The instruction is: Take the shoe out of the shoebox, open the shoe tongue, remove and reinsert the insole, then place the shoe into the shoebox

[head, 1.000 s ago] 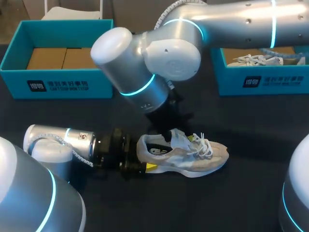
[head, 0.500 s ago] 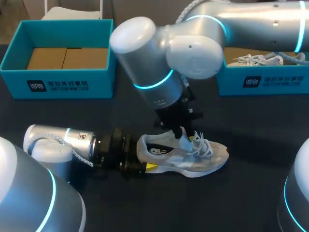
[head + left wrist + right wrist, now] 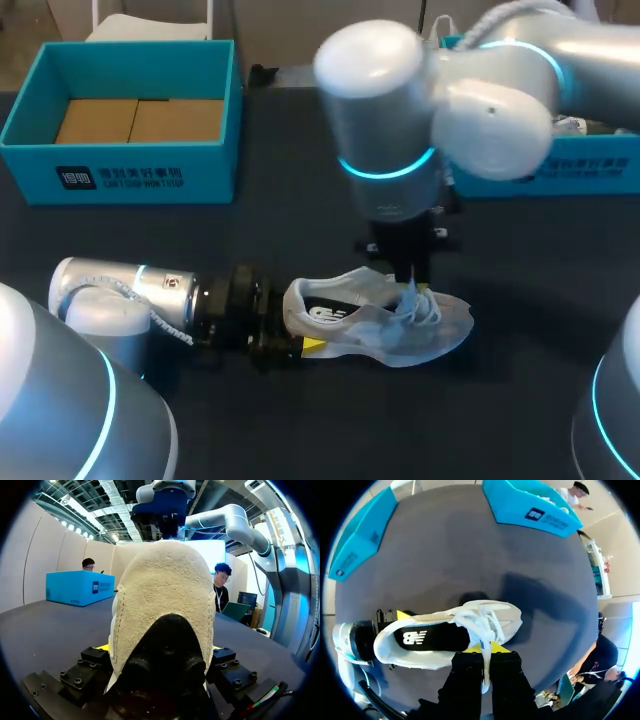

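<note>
My right hand (image 3: 482,648), fingers drawn narrow, pinches a white strip at the lacing of the shoe (image 3: 450,632) from directly above; whether it is tongue or lace, I cannot tell. My left hand (image 3: 159,652) clamps the heel from nine o'clock, holding the shoe upright on the dark surface (image 3: 300,430). The black insole (image 3: 432,637) lies inside. The shoe is out of its box and the tongue step looks to be in hand. Pulling and refitting the insole, and the return to the box, remain. One teal shoebox (image 3: 130,175) stands at ten o'clock, a second shoebox (image 3: 560,170) at two o'clock.
</note>
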### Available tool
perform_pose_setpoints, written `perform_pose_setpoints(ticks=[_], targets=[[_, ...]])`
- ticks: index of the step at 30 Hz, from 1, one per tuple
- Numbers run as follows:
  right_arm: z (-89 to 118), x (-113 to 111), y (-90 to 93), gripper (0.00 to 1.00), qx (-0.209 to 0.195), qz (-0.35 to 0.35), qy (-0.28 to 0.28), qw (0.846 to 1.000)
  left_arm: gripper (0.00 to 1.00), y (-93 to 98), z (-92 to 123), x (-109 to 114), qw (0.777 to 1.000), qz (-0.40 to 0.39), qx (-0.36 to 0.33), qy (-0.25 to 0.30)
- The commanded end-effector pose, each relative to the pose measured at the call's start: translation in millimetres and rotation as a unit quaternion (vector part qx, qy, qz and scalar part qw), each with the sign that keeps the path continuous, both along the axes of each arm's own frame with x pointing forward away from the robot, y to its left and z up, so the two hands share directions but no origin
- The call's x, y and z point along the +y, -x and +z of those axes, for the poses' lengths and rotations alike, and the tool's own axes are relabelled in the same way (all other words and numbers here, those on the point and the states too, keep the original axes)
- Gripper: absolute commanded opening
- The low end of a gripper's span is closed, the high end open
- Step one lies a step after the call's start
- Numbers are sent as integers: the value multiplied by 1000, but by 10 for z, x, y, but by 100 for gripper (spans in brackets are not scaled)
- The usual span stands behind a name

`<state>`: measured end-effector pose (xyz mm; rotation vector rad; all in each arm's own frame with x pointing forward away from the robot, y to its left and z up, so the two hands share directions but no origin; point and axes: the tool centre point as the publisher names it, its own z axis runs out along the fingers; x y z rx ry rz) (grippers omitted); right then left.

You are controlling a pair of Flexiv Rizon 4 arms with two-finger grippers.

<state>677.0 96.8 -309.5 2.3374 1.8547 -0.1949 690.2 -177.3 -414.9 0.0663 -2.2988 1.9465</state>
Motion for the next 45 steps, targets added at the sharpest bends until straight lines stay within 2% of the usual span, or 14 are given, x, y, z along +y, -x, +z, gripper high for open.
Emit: perform_pose_setpoints(ticks=[1,11,23,24,27,30,34,36,38,41,45], targets=[[-52,-149,57,0,-47,-35,-167,984,0,13,-2,-3,1000,2,-1,0],[-292,-330,56,0,-41,-30,-235,971,0,13,-2,-3,1000,2,-1,0],[-564,-359,70,0,-34,59,-271,960,0,13,-2,-3,1000,2,-1,0],[-571,-364,73,4,-34,65,-275,958,0,13,-2,-3,1000,2,-1,0],[-587,-393,78,27,-30,74,-278,957,0,13,-2,-3,1000,2,-1,0],[-584,-421,86,36,-20,70,-269,960,0,13,-2,-3,1000,2,-1,0],[-485,-464,126,53,-12,61,-251,966,0,13,-2,-3,1000,2,-1,0],[-362,-465,154,54,-16,60,-238,969,0,13,-2,-3,1000,2,-1,0],[-213,-453,175,63,-21,63,-223,973,0,13,-2,-3,1000,2,-1,0],[20,-437,209,66,-28,64,-197,978,0,13,-2,-3,1000,2,-1,0],[337,-408,253,65,-38,68,-165,983,0,13,-2,-3,1000,2,-1,0]])
